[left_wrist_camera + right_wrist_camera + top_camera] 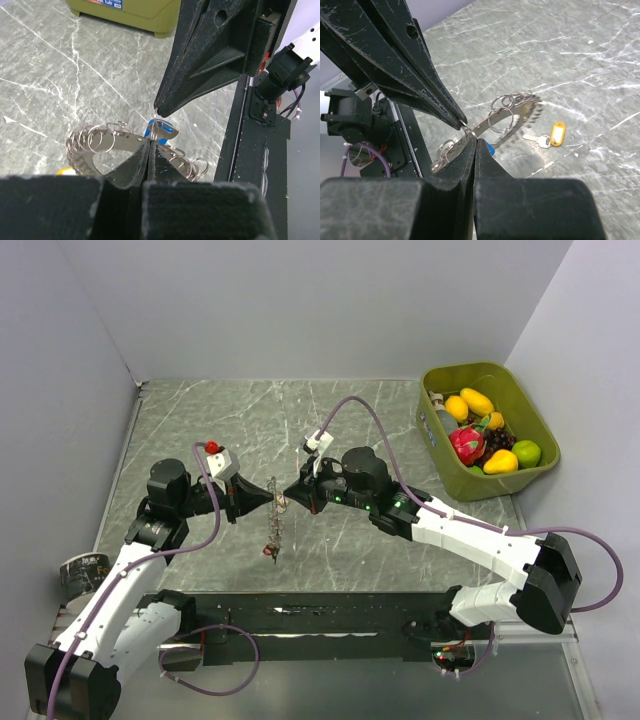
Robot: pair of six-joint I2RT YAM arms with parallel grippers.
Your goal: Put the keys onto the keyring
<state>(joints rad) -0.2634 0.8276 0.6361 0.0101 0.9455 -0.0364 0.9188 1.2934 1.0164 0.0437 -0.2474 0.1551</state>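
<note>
The keyring (272,525), a curved metal band strung with several small wire rings, hangs edge-on between both arms above the table. My left gripper (149,141) is shut on one of its small wire rings. From the right, my right gripper (475,141) is shut on a key with a blue tag (162,131), tip to tip with the left gripper (462,121). A small red piece (268,552) hangs at the ring's lower end. A key with a yellow tag (552,136) lies loose on the table below the ring (512,112).
An olive tub (530,410) full of coloured fruit stands at the back right, against the right wall. A black strip (330,615) runs along the near table edge between the arm bases. Grey walls close the table at left, back and right.
</note>
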